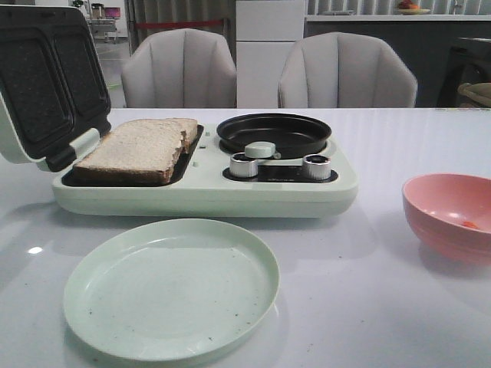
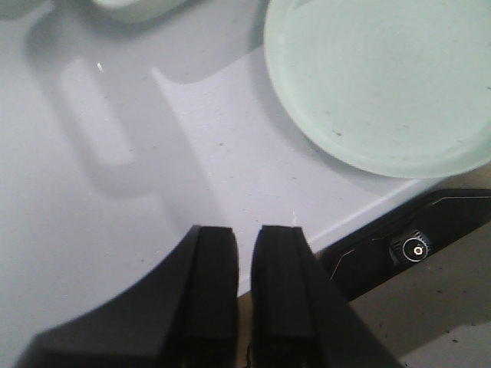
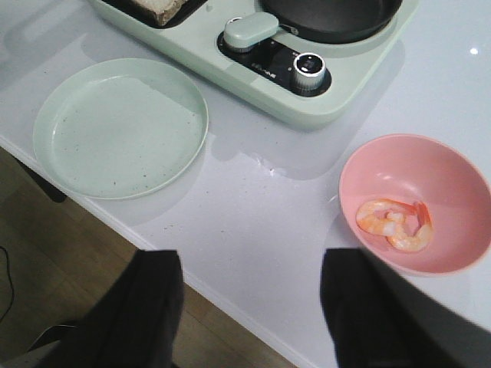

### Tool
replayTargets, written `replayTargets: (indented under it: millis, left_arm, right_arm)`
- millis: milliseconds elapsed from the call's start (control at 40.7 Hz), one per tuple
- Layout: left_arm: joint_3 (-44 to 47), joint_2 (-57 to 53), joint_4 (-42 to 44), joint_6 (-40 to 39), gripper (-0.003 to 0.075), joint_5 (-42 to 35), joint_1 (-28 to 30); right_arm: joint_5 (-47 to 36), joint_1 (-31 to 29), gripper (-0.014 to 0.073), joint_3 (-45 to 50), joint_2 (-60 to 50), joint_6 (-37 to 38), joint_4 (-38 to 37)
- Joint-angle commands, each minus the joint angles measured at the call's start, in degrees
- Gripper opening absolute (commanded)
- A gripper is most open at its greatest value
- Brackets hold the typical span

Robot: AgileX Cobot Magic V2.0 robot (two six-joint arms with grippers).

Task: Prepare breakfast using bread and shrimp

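Observation:
Two slices of bread (image 1: 138,149) lie side by side on the dark left plate of the pale green breakfast maker (image 1: 207,192), whose lid (image 1: 46,77) stands open. The shrimp (image 3: 395,225) lie in a pink bowl (image 3: 430,169) to the right of the appliance; the front view shows only an orange bit of shrimp (image 1: 469,224). My right gripper (image 3: 253,257) hangs open and empty over the table's front edge, short of the bowl. My left gripper (image 2: 245,230) is shut on nothing at the front edge, beside the empty green plate (image 2: 383,84). Neither gripper shows in the front view.
A black frying pan (image 1: 274,133) sits on the appliance's right half, behind two silver knobs (image 1: 316,166). The empty pale green plate (image 1: 170,287) lies in front of the appliance. Two grey chairs (image 1: 180,69) stand behind the table. Brown floor (image 3: 46,230) lies below the table's front edge.

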Motion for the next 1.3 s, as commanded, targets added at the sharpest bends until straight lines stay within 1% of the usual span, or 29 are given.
replayTargets:
  millis: [0,221,418,516,590,713,934,1008,1130,1278]
  left_arm:
    - [-5.84,4.11,1.01,0.02,0.0096,-0.94,5.08]
    - [-15.26,11.34,-0.43,1.27,0.0099,0.19,18.51]
    - [-23.93,16.16,-11.24,7.14,0.0099,-0.19,29.53]
    - [-27.48,18.6,-14.64,7.13,0.0099,-2.79,33.42]
    - [-28.67,20.13,-16.98,7.13,0.0099,-6.69,35.3]
    - [-28.98,21.37,-19.11,7.13,0.0098,-16.62,36.13]
    - [-29.08,23.63,-22.71,7.13,0.0099,-25.74,35.49]
    - [-29.1,25.19,-25.69,7.13,0.0099,-25.98,35.49]
    - [-29.2,27.26,-31.75,7.13,0.0099,-24.29,35.05]
    - [-29.72,27.18,-33.28,7.13,0.0099,-23.63,33.03]
  right_arm:
    - [-4.12,-0.4,0.0494,-1.55,0.02,0.09,-0.39]
    - [-4.12,-0.4,0.0494,-1.55,0.02,0.09,-0.39]
    - [-4.12,-0.4,0.0494,-1.55,0.02,0.09,-0.39]
    - [-4.12,-0.4,0.0494,-1.55,0.02,0.09,-0.39]
    - [-4.12,-0.4,0.0494,-1.55,0.02,0.09,-0.39]
    - [-4.12,-0.4,0.0494,-1.55,0.02,0.09,-0.39]
    - [-4.12,-0.4,0.0494,-1.55,0.02,0.09,-0.39]
    - [-4.12,-0.4,0.0494,-1.55,0.02,0.09,-0.39]
    - [-4.12,-0.4,0.0494,-1.55,0.02,0.09,-0.39]
    - [-4.12,-0.4,0.0494,-1.55,0.02,0.09,-0.39]
